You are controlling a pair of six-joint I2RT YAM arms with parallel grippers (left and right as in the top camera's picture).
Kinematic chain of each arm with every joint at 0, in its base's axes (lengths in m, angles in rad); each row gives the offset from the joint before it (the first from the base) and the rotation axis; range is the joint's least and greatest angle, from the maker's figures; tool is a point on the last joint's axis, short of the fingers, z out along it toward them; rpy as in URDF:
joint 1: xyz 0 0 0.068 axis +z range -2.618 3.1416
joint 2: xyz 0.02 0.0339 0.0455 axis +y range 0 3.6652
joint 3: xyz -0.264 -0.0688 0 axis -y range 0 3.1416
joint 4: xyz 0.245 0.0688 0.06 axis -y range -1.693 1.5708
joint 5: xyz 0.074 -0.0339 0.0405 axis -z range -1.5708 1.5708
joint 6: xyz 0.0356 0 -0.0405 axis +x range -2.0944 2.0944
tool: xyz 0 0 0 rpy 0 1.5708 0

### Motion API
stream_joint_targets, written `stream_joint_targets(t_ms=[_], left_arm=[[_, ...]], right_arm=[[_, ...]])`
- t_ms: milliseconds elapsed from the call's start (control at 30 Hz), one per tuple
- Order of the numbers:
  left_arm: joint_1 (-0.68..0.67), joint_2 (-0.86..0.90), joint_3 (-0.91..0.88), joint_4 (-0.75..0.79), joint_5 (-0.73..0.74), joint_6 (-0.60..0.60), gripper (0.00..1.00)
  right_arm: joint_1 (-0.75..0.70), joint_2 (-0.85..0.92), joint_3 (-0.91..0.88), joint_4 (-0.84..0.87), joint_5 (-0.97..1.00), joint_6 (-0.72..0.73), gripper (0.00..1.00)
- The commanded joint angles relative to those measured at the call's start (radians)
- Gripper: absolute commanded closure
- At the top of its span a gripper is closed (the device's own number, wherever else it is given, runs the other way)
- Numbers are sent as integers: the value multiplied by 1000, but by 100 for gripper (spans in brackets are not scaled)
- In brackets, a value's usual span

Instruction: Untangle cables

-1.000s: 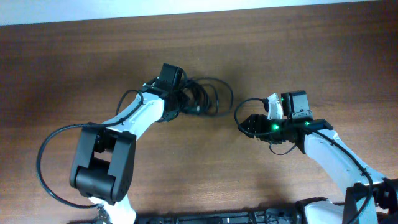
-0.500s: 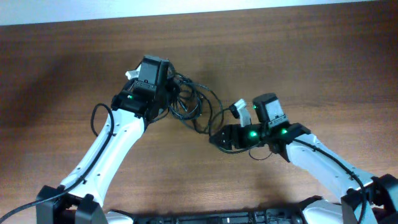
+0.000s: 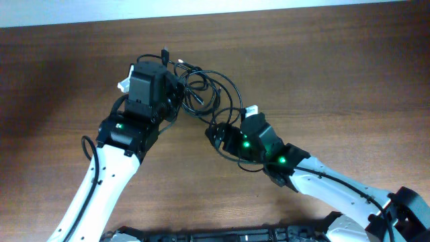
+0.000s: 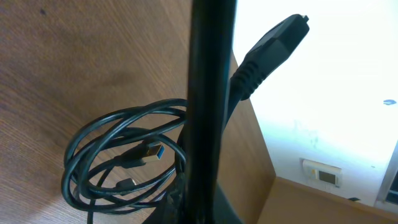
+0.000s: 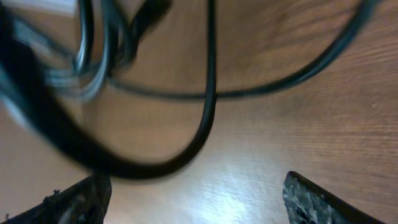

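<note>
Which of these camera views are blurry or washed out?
Right wrist: the cables are smeared by blur, with pale glare on the table. Left wrist: cables sharp, background past the table edge blown out white. Overhead: crisp and evenly lit.

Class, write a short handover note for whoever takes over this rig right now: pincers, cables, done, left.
Left pincer: shut on one strand of the thin black flexible cables, plug end up in the air.
Right pincer: open, beside the cable loops hanging from the left pincer, holding nothing.
Done: nothing separated; the cables are one tangled coil.
Left: grip a loop with the right pincer, pull apart.
</note>
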Motion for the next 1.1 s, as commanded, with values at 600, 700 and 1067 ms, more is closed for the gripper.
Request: stream_joint_targets(t_ms=[600,700,1067], left_arm=[[72,-29,9,32,72,-16,100],[56,-29,9,69,72,-17,100],[32,-36,9,222,165,-16,100]], right_arm=[[-45,268,6,300,38,160,71],[-58,268,6,388,-77,325,20],[-29,268,6,393,209,529,1]])
